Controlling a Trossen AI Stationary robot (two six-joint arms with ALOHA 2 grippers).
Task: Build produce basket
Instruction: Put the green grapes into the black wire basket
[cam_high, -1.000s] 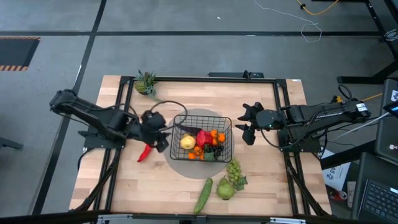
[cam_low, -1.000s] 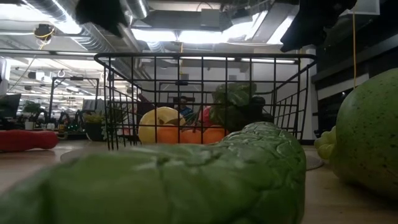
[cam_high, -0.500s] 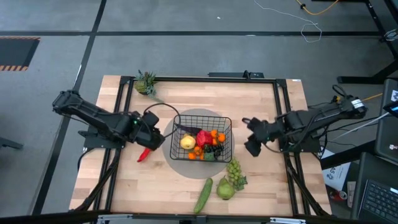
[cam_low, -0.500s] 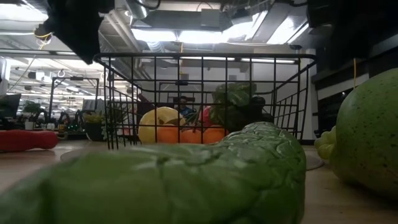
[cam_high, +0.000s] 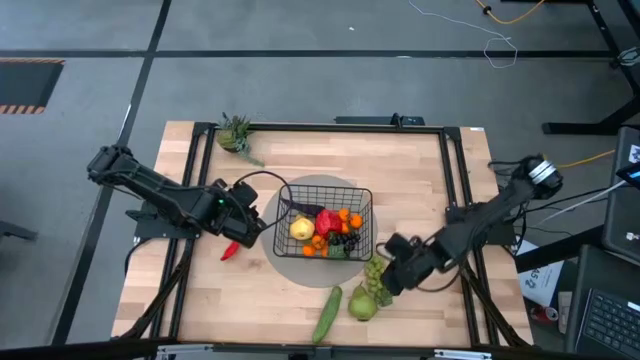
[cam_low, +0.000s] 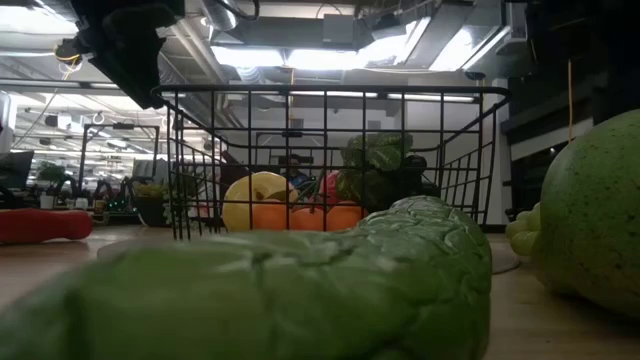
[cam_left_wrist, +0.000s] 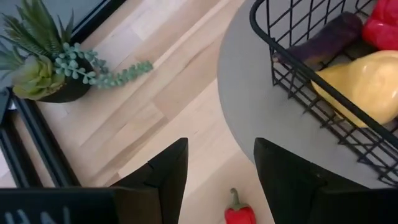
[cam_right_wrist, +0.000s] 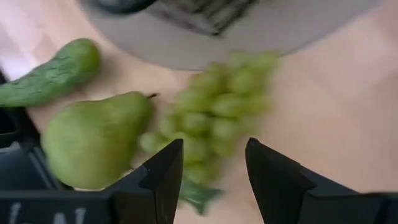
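The black wire-mesh basket (cam_high: 325, 222) sits mid-tabletop on a grey round mat (cam_high: 290, 262), already holding a yellow fruit (cam_high: 302, 229), red pepper (cam_high: 327, 220), small oranges (cam_high: 350, 217) & dark grapes (cam_high: 344, 241). Still loose on the light wooden tabletop (cam_high: 420, 170): a bunch of pale green grapes (cam_right_wrist: 217, 112), a green pear (cam_right_wrist: 93, 140), a bumpy green cucumber (cam_high: 326, 313), all near the front edge, plus a small red chili pepper (cam_high: 231, 247) on the basket's left. Right hand (cam_high: 392, 277) hovers just beside the grapes, fingers spread w/ nothing between them; in the right wrist view the bunch lies in line w/ the gap, the pear touching or nearly touching it. Main risk, imo: closing on a lumpy, soft-looking bunch may catch only a few grapes, so it could slip or dangle on the lift, or a finger may nudge the pear & roll it toward the cucumber or the table edge. Left hand (cam_left_wrist: 216, 174) hangs over the chili beside the basket, also open & empty; the chili sits low in its view, near the fingertips, so a drop from here could clip the stem end, flick it away, or knock the basket wall, since the rim is close.
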